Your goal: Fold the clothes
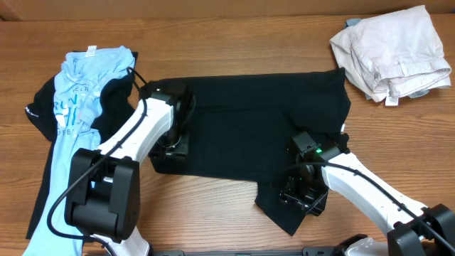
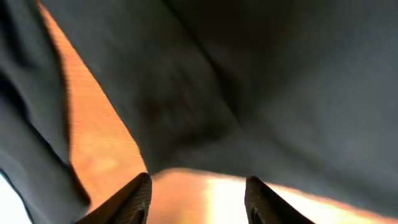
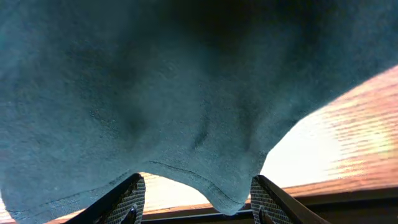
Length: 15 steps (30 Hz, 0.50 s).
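Note:
The large black shirt (image 1: pixel 263 117) lies spread across the middle of the table. My left gripper (image 1: pixel 170 146) sits at its lower left edge. In the left wrist view its fingers (image 2: pixel 199 190) are open over bare wood, with the black fabric (image 2: pixel 261 81) just ahead. My right gripper (image 1: pixel 302 195) is at the shirt's lower right flap. In the right wrist view its fingers (image 3: pixel 198 193) are open, and a hemmed corner of the shirt (image 3: pixel 230 186) dips between them. The light blue printed tee (image 1: pixel 78 99) lies at the left.
The blue tee rests on another black garment (image 1: pixel 39 107) at the left edge. A crumpled pale beige garment (image 1: pixel 394 57) lies at the back right corner. Bare wooden table (image 1: pixel 213 206) shows along the front, between the arms.

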{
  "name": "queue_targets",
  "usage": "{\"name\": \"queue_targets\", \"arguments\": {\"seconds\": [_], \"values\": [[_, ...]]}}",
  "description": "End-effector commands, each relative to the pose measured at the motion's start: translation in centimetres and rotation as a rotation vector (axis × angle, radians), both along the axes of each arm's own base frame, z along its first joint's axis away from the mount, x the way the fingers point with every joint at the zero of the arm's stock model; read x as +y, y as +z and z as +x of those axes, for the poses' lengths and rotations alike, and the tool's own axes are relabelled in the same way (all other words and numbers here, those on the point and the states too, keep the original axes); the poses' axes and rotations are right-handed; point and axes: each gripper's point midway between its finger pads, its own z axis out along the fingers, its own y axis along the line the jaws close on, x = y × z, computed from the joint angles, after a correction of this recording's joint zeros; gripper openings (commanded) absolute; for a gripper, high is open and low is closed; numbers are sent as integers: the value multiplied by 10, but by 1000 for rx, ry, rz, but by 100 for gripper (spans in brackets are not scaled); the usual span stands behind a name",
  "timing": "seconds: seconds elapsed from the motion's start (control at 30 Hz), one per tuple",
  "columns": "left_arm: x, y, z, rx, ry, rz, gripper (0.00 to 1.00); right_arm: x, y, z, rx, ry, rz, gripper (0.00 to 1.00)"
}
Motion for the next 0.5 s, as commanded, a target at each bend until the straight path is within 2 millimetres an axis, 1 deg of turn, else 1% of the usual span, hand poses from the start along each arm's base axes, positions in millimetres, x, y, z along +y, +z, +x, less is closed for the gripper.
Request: {"name": "queue_targets", "arguments": {"seconds": [0.0,0.13,0.23,0.27,0.37,0.43,0.47], "values": [[17,-10,6,-56,13,95,51,1,1,2,-29,22,9,58],[8,-25,6,-67,-11,35,51,1,0,4,-36,22,13,58],[6,-26,9,-83,-14,27,50,2,0,5,-39,23,14,58],[6,-26,11,-90,-14,25,49,2,0,5,-39,23,14,59],[6,-27,12,-96,-14,23,38,2,0,4,-38,22,14,58],[5,-27,12,-95,-14,23,34,2,0,4,-37,22,14,58],[6,-27,12,-94,-14,24,34,2,0,4,-37,22,14,58]]}}
